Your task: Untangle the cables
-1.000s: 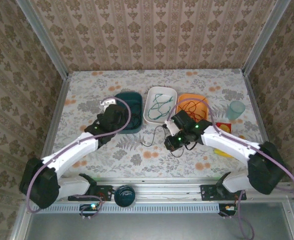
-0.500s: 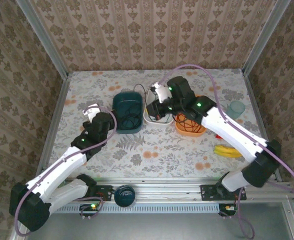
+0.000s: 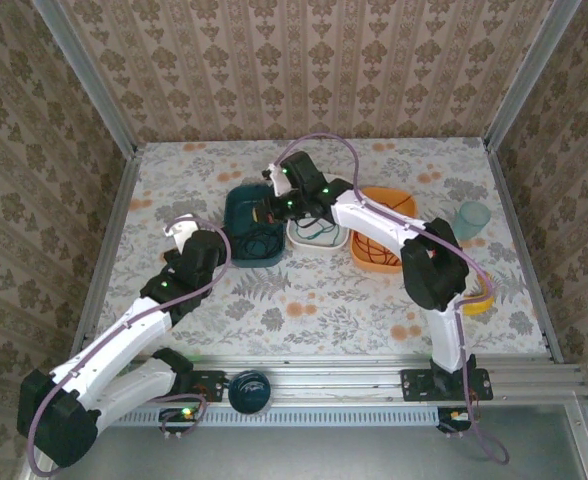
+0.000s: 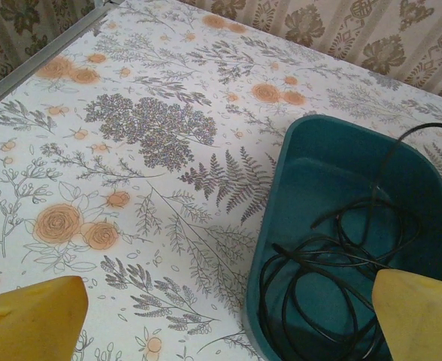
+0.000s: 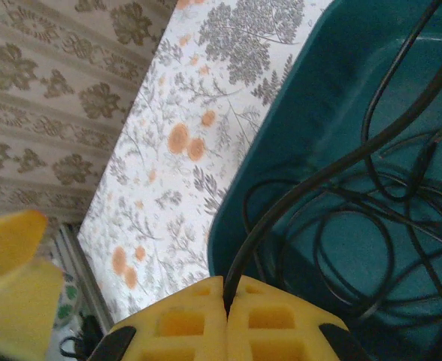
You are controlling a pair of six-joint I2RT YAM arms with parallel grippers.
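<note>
A black cable lies coiled in the teal tray. My right gripper hangs over that tray, shut on one strand of the black cable, which rises from the coil into the closed yellow fingers of the gripper. My left gripper stands just left of the tray, open and holding nothing. In its wrist view the left gripper has its fingertips wide apart before the teal tray and its black cable. A green cable lies in the white tray, a red one in the orange tray.
A pale green cup stands at the right edge of the flowered table. A banana lies partly behind my right arm. Metal rails and patterned walls close in the table on three sides.
My right arm carried the black cable from the table's middle up and left, past the white tray, to over the teal tray. The left gripper drew back left, off the tray.
</note>
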